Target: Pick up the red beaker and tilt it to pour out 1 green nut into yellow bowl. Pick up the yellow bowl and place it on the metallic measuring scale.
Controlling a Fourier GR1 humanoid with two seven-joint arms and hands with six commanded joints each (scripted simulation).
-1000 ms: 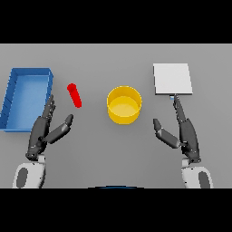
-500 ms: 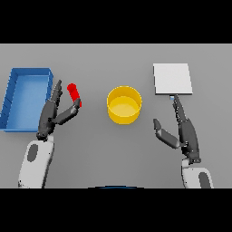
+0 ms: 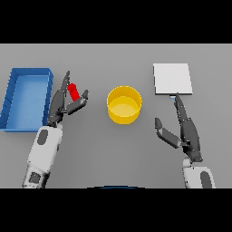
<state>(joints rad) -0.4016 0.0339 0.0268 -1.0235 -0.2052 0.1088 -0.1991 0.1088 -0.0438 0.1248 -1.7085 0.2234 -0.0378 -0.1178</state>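
Right hand [image 3: 186, 132] idle nearest, fingers straight and empty, tips just short of the metallic scale [image 3: 172, 79]. Left hand [image 3: 65, 100] spread open around the red beaker [image 3: 73, 91], not yet gripping, beside the blue tray [image 3: 27, 74]. Step: beaker pickup; next, close fingers, lift, tilt over yellow bowl [image 3: 123, 105] at table centre

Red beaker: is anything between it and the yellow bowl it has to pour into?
Only the left hand's thumb stands between them. The red beaker sits between the left hand's fingers and thumb; only the thumb and bare grey table lie on the way to the yellow bowl. The blue tray lies on the far side.
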